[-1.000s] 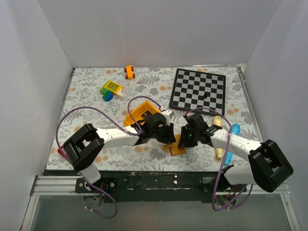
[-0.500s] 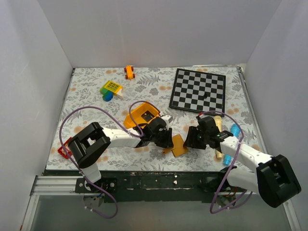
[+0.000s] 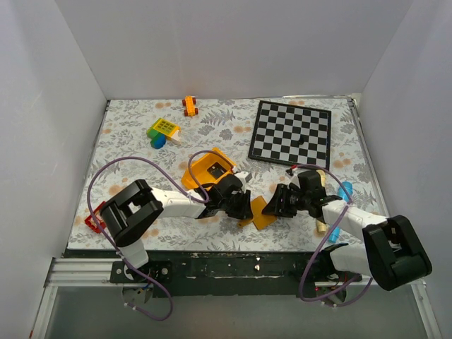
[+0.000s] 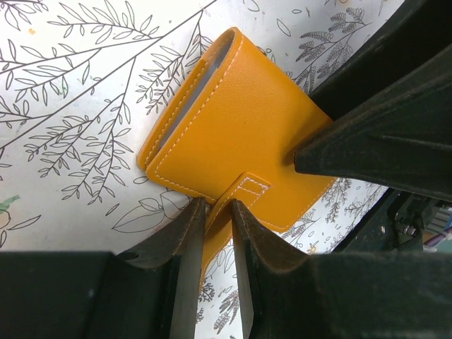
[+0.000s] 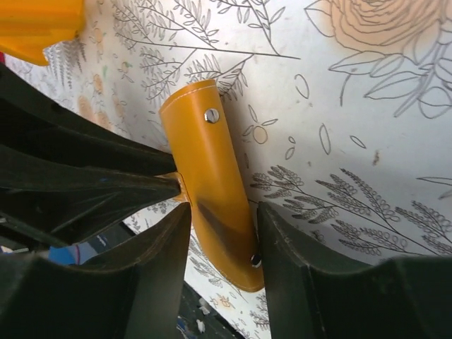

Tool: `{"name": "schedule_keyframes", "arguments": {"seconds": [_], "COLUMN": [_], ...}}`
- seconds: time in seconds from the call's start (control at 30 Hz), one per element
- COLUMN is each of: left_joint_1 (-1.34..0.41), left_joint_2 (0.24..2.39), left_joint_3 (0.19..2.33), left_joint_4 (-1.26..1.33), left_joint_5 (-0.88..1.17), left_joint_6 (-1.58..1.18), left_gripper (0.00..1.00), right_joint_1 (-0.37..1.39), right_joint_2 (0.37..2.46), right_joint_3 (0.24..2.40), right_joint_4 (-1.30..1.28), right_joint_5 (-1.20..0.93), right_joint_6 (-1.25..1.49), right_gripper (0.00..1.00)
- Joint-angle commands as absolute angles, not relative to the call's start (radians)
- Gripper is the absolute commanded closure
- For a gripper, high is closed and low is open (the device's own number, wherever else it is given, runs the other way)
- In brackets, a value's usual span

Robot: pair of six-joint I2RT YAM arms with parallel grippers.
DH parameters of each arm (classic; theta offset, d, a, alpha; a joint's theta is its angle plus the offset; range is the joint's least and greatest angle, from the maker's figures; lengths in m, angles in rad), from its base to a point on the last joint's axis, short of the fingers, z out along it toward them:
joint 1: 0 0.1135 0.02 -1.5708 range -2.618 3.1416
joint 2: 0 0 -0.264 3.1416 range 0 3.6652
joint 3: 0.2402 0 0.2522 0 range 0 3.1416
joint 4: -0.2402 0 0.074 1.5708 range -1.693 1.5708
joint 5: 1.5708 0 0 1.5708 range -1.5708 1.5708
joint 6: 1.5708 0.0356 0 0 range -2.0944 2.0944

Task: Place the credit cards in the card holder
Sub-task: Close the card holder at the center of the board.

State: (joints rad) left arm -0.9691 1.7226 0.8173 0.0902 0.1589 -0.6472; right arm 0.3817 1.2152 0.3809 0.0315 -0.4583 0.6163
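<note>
1. Surface: table (image 3: 127, 141) with a grey-white leaf and flower print, a few orange blooms. Plain white walls (image 3: 233, 49) close it on three sides
2. card holder (image 3: 260, 212) lies near the front edge, about mid-width, between the two grippers. Orange-tan leather with pale stitching; left wrist view shows a pale lining at its open edge
3. left gripper (image 4: 217, 205): fingers nearly pressed together, pinching the holder's strap tab (image 4: 244, 191) from the near side
4. right gripper (image 5: 222, 212): jaws spread, straddling the holder's curved flap, which carries the snap stud (image 5: 211, 115). Cannot tell whether the pads actually press on the leather
5. Versus 1 s ago: right gripper has turned and is open wider. Versus 0.5 s ago: right gripper is closer to the holder, now just beside it. Left arm is almost unchanged from half a second back, and the holder is on nearly the same spot
6. Around:
   - yellow bin (image 3: 210, 168) just behind the left gripper, tilted, with something dark inside that I cannot identify
   - chequered board (image 3: 291, 133) far right
   - orange toy car (image 3: 189, 106) at the back edge
   - yellow-green block (image 3: 163, 129) back left, with a blue part under it
   - red piece (image 3: 92, 222) at the left front edge
7. In the way:
   - blue cylinder (image 3: 342, 192) and wooden peg (image 3: 319, 176) lie close along the right forearm
   - purple cable (image 3: 113, 169) loops over the left arm, and another loops over the right
</note>
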Motion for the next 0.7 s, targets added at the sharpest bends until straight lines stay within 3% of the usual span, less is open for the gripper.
{"name": "schedule_keyframes", "arguments": {"seconds": [0.0,0.23,0.37,0.47,0.67], "left_joint_1": [-0.976,-0.976,-0.976,-0.97,-0.888], "left_joint_2": [1.741,1.753,1.726,1.663,1.397], "left_joint_3": [0.804,0.801,0.81,0.837,0.827], "left_joint_4": [0.075,0.092,0.068,-0.032,-0.15], "left_joint_5": [0.137,0.132,0.103,0.028,-0.103], "left_joint_6": [-0.64,-0.64,-0.637,-0.624,-0.608], "left_gripper": [0.78,0.78,0.79,0.79,0.78], "right_joint_1": [0.38,0.38,0.38,0.38,0.385], "right_joint_2": [1.235,1.246,1.226,1.148,0.968], "right_joint_3": [0.376,0.376,0.396,0.431,0.633], "right_joint_4": [0.144,0.175,0.147,0.039,-0.358], "right_joint_5": [-0.577,-0.627,-0.632,-0.574,-0.266], "right_joint_6": [0.618,0.623,0.617,0.586,0.428], "right_gripper": [0.53,0.7,0.99,0.99,0.99]}}
